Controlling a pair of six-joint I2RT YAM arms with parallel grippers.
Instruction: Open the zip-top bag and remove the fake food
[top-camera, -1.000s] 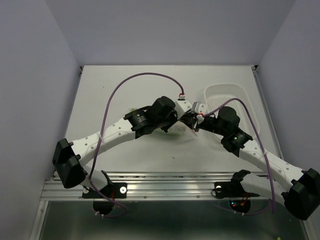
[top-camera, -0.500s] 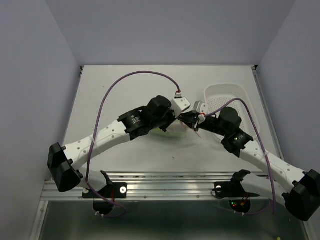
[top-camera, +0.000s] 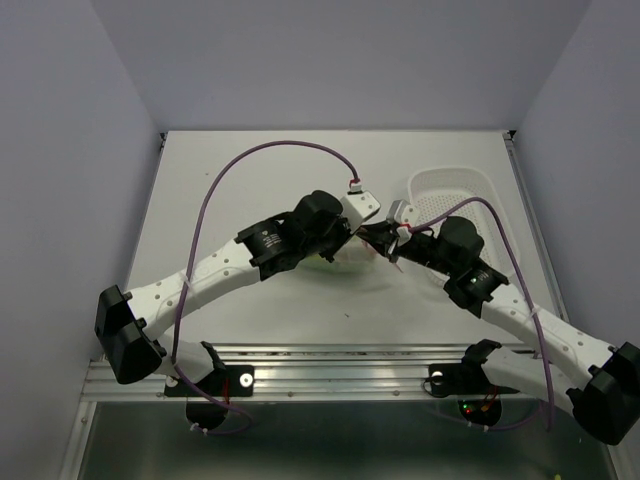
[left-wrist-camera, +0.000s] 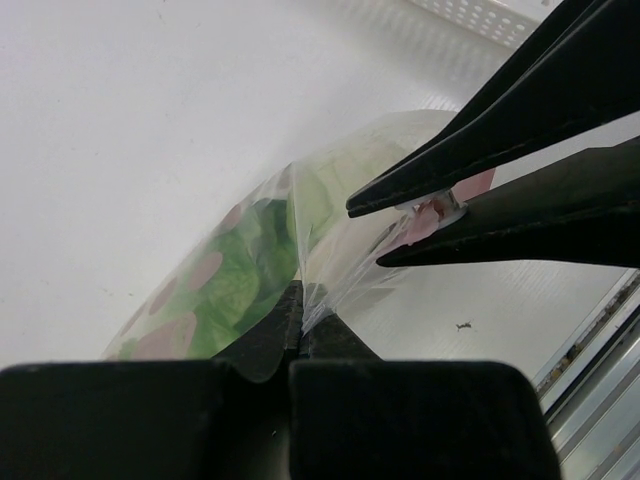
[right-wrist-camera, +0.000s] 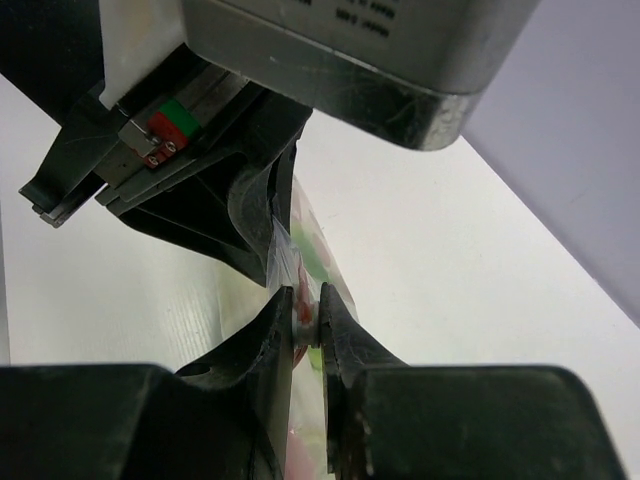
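Note:
The zip-top bag (top-camera: 362, 255) is held off the table between my two grippers at the table's middle. In the left wrist view my left gripper (left-wrist-camera: 303, 303) is shut on a fold of the clear bag (left-wrist-camera: 330, 200). Green fake food (left-wrist-camera: 240, 275) shows inside it. My right gripper's fingers (left-wrist-camera: 520, 110) pinch the pink-red zipper strip (left-wrist-camera: 430, 215) just beyond. In the right wrist view my right gripper (right-wrist-camera: 306, 312) is shut on the white zipper piece of the bag (right-wrist-camera: 312, 250). My left gripper (right-wrist-camera: 255, 205) is close above it. In the top view the left gripper (top-camera: 355, 238) and right gripper (top-camera: 383, 240) almost touch.
A white perforated basket (top-camera: 478, 190) stands at the back right, just behind my right wrist; its edge shows in the left wrist view (left-wrist-camera: 480, 12). A purple cable (top-camera: 270, 150) arcs over the left arm. The table's metal front rail (top-camera: 330, 372) runs along the near edge.
My left arm's lower links have swung left and its wrist has turned and shifted slightly towards the back. Both grippers remain shut on the bag at the same spot.

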